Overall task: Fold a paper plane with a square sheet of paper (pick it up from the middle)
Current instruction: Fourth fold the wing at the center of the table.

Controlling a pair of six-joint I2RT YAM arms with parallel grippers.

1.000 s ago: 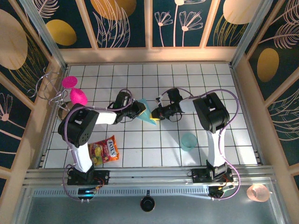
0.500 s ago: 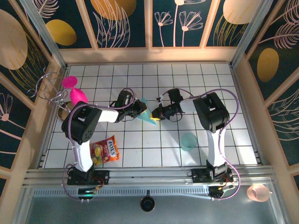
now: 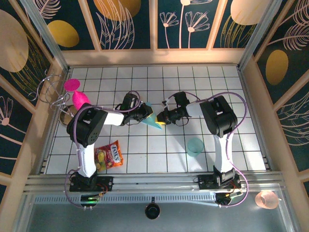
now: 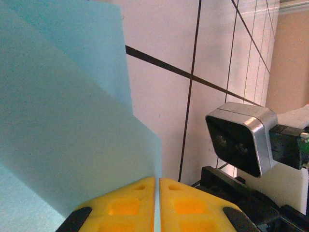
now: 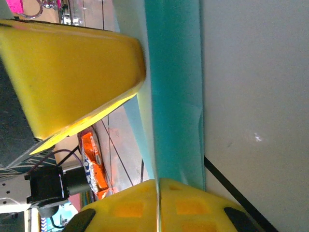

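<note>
One folded paper, frame centre, pinched between two claws: left claw, right claw; one cup lower right.

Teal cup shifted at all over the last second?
No. The teal cup sits on the same tiles of the table grid as a second ago, with no drift either way.

Matt light-blue paper; smooth yellow plastic pincer pads.
</note>
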